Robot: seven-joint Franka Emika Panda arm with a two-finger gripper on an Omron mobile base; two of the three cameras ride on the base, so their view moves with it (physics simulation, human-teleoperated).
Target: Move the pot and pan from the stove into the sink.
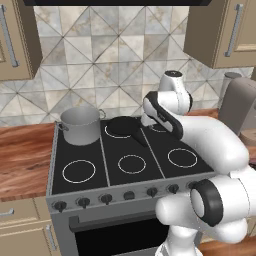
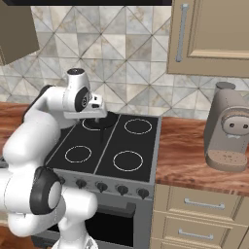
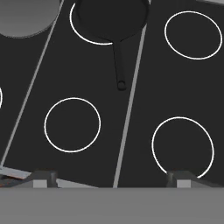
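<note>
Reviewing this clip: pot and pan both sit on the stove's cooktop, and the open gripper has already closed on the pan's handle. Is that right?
Not quite. The gripper holds nothing: in the hand view its jaws stand wide apart above the stove, well short of the pan and its handle. The rest stands: the left base view shows the pot and the pan on the cooktop.

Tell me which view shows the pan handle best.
Hand view: the pan sits at the top, its handle fully visible, straight, pointing down-frame. In the left base view the arm partly covers the pan; in the right base view it is partly hidden behind the hand.
</note>
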